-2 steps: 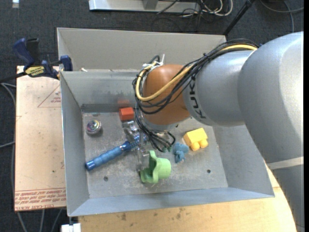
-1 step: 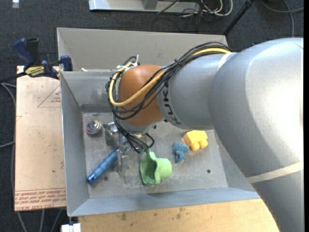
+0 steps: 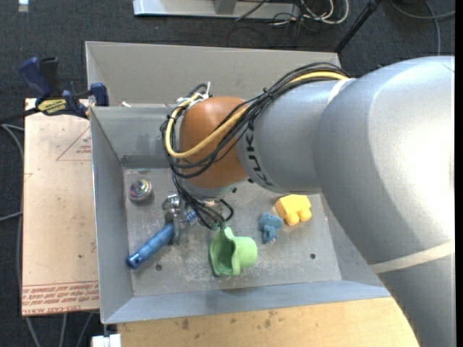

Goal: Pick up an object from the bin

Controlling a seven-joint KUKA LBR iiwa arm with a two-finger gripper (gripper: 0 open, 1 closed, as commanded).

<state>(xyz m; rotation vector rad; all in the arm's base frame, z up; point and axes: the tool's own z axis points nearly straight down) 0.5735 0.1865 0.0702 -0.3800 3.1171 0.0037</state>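
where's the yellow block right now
In the camera view the yellow block lies on the right side of the bin floor, just right of a small blue toy and up and right of the green cup.

Light bright, even, from overhead; soft dark shadow on bin floor (image 3: 304, 255) right at and just beyond gripper (image 3: 177, 214), cast by arm (image 3: 376, 172); broad pale sheen on arm shell right of gripper; mild highlight on orange cover (image 3: 210, 139) above it.
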